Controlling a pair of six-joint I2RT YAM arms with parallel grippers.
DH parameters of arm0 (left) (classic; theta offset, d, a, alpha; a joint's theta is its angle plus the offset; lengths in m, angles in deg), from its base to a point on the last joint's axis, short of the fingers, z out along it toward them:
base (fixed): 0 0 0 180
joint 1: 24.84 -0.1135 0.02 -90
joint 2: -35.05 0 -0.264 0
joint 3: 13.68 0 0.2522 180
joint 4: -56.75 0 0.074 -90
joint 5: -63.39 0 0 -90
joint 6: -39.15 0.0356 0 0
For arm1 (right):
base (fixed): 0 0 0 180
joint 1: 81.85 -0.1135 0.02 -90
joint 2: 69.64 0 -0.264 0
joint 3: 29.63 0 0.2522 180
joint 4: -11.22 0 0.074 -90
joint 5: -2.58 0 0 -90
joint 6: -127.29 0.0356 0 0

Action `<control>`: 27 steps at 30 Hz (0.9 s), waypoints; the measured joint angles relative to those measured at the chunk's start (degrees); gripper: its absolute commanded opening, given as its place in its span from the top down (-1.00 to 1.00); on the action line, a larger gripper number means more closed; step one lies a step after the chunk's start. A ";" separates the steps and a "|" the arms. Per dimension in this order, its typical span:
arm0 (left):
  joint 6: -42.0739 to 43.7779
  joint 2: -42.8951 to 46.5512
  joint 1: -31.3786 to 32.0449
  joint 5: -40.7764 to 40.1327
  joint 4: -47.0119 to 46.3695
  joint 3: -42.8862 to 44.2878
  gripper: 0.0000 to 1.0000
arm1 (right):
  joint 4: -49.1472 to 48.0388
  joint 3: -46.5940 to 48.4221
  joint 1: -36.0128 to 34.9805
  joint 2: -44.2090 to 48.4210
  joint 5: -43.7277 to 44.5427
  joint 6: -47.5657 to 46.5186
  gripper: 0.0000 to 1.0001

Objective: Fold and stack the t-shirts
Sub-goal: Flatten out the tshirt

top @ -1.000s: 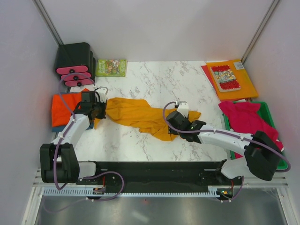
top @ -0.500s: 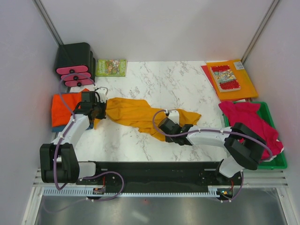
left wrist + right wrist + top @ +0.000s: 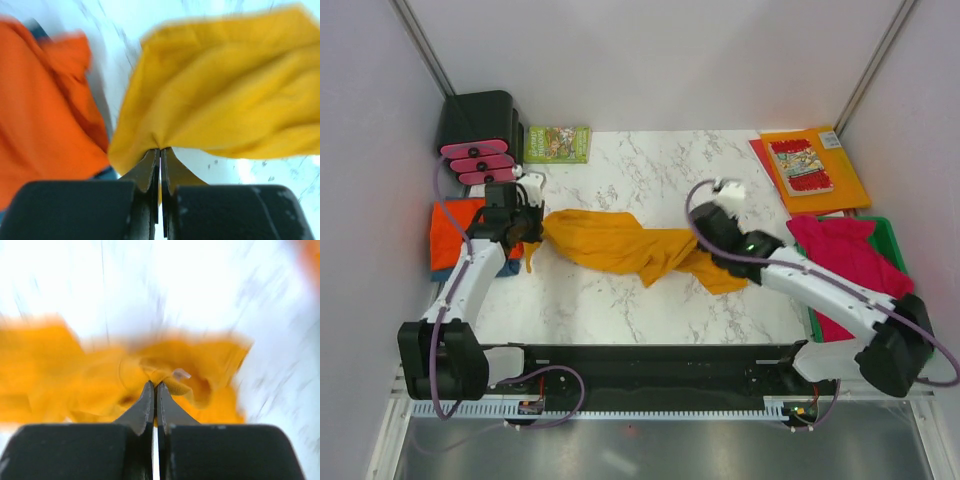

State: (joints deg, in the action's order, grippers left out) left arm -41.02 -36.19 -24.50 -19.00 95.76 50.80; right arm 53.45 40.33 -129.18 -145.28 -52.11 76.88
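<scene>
Observed left fingers (image 3: 146, 172) clamped on one end of mustard t-shirt (image 3: 610, 245), near left edge of table (image 3: 650, 170). Noted right fingers (image 3: 142, 410) pinched shut on other end, right of centre. Saw cloth bunched between them. Logged orange t-shirt (image 3: 448, 235) at left edge, pink t-shirts (image 3: 840, 250) in green tray (image 3: 895, 245) at right edge.

- t-shirts on the tabletop: three; one mustard t-shirt (image 3: 610, 245) mid-table, one red-orange t-shirt (image 3: 450, 235) at the left edge, one blue t-shirt (image 3: 105, 173) showing beneath it
- crimson-pink t-shirts (image 3: 845, 255): a heap at the right edge, number can't be told
- green tray (image 3: 895, 240): one
- books: two; green book (image 3: 557, 144), comic book (image 3: 800, 166)
- orange folder (image 3: 845, 180): one
- black box (image 3: 477, 120): one, with three pink pieces (image 3: 475, 150)
</scene>
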 measured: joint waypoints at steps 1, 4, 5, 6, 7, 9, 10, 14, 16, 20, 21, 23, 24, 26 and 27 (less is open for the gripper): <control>-0.02 0.39 0.00 0.07 1.20 2.95 0.96 | 0.46 3.93 4.02 2.14 0.72 -2.25 1.00; -0.20 0.94 0.00 0.28 2.58 13.07 0.96 | 0.81 16.13 13.94 6.40 3.85 -7.69 1.00; -0.46 1.36 0.00 0.42 2.73 17.03 0.96 | 0.79 19.82 16.13 7.45 5.25 -9.53 1.00; -0.66 1.99 -0.13 0.63 2.56 19.67 0.96 | 0.74 23.15 17.16 8.83 6.40 -11.26 1.00; -0.92 2.78 -0.28 0.96 2.29 21.20 0.96 | 0.68 24.59 17.22 9.77 6.88 -12.22 1.00; -1.40 5.79 -0.63 1.62 2.03 22.84 0.97 | 0.79 25.70 16.70 12.46 7.08 -14.19 1.00; -1.51 7.65 -0.90 1.86 2.29 22.82 0.96 | 1.42 25.51 16.57 13.68 6.75 -14.86 1.00; -1.68 15.21 -1.18 3.17 3.45 20.96 0.96 | 4.63 23.08 16.52 16.92 4.48 -16.61 1.00; -1.68 18.60 -1.25 3.54 5.11 19.98 0.96 | 6.97 22.14 16.55 17.66 2.93 -17.27 1.00; -1.64 23.30 -1.31 4.68 8.33 18.71 0.97 | 10.23 21.62 16.55 19.30 0.07 -18.10 1.00; -1.64 24.33 -1.31 5.16 9.29 18.47 0.96 | 10.69 21.62 16.55 20.04 -0.26 -18.36 1.00; -1.64 25.79 -1.31 6.29 10.69 18.36 0.96 | 11.54 21.75 16.55 21.49 -0.57 -18.91 1.00; -1.64 26.12 -1.31 6.78 11.10 18.36 0.97 | 11.74 21.97 16.55 21.75 -0.55 -19.17 1.00; -1.66 26.12 -1.36 8.13 11.47 18.38 0.96 | 11.82 22.58 16.61 21.27 -0.13 -19.85 1.00; -1.66 25.64 -1.38 8.50 11.45 18.36 0.96 | 11.74 22.69 16.74 20.74 0.09 -19.96 1.00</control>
State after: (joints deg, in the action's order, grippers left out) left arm -42.68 -10.55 -25.88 -10.49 107.22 69.16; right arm 65.19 63.02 -112.44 -124.54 -52.02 56.93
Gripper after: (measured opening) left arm 0.025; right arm 0.012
